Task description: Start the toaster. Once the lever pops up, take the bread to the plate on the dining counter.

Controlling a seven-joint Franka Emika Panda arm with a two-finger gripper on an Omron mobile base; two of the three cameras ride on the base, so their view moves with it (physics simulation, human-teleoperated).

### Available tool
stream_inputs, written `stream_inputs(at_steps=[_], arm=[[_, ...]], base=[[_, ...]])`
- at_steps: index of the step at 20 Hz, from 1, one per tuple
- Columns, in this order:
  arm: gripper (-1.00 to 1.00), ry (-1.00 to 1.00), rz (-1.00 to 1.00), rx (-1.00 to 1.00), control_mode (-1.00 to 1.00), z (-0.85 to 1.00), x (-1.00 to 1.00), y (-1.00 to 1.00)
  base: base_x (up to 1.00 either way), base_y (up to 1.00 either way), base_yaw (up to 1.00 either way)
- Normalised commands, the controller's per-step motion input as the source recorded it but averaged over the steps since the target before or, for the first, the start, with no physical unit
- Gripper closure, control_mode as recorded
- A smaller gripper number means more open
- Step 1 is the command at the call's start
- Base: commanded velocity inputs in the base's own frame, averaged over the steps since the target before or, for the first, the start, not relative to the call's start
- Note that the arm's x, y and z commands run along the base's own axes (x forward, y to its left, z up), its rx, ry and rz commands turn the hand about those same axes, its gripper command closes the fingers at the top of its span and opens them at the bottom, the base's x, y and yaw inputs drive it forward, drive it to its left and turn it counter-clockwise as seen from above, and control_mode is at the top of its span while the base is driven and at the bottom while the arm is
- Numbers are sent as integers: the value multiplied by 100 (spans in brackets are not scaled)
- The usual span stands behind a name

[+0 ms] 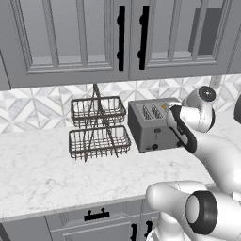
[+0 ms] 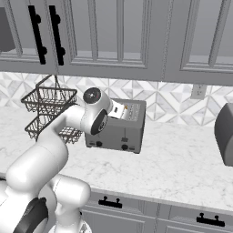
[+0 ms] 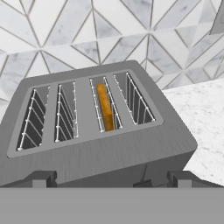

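Toaster (image 3: 96, 131) on the counter (image 1: 42, 169) by the wire rack (image 1: 99, 127), just under the hand. Bread (image 3: 105, 107) sunk in one slot, browned edge up. Lever (image 2: 124, 136) on the front face. Gripper (image 3: 109, 180) spread wide. Best lowered straight over the slice, closing on its edge, clear of the slot wires.

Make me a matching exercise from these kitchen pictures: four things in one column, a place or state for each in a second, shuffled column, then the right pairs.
Things:
1. bread
2. wire basket rack
3. gripper
4. wall outlet

Places or states:
A. on the tiled backsplash, right of the toaster in the right base view
B. standing in a slot of the toaster
C. on the counter, left of the toaster in the left base view
D. fingertips spread apart, above the toaster's near edge

Pairs: 1-B, 2-C, 3-D, 4-A
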Motion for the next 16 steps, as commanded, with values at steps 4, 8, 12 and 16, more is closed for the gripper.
stream_inputs(at_steps=[4, 8, 12, 16], arm=[[-100, 0, 0, 0, -100, 0, 0, 0], [-100, 0, 0, 0, -100, 0, 0, 0], [-100, 0, 0, 0, -100, 0, 0, 0], [-100, 0, 0, 0, -100, 0, 0, 0]], base=[[0, 0, 0], [0, 0, 0], [0, 0, 0], [0, 0, 0]])
